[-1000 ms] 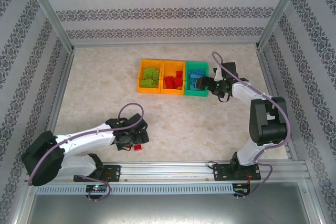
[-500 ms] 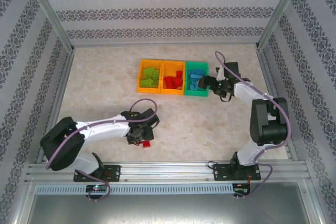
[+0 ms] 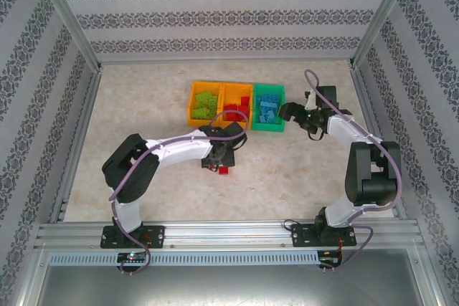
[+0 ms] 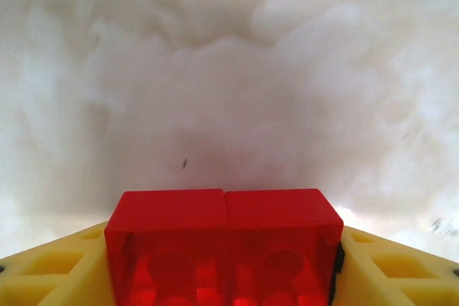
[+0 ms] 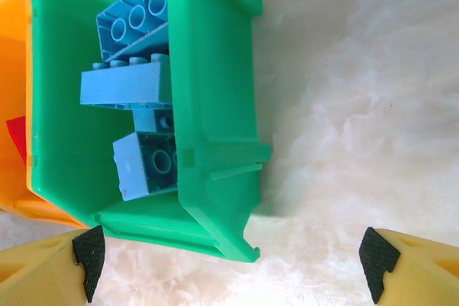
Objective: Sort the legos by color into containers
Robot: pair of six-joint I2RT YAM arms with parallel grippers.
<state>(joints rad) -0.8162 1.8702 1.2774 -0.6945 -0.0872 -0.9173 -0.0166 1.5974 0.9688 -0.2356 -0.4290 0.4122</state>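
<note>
Where the left gripper (image 3: 221,163) reaches out just in front of the middle orange open-top plastic bin (image 3: 238,86), its yellow fingers (image 4: 50,271) are clamped on two small red studded plastic bricks (image 4: 223,228), held over the pale marbled table (image 3: 143,105); whether bricks touch surface: cannot tell. Right gripper (image 5: 231,254): jaws wide apart, nothing between them, just beside the green plastic bin (image 5: 215,69); that bin holds blue bricks (image 5: 133,84). Left orange bin (image 3: 202,124) holds lime green bricks (image 3: 205,104); middle one holds red bricks (image 3: 235,112).
</note>
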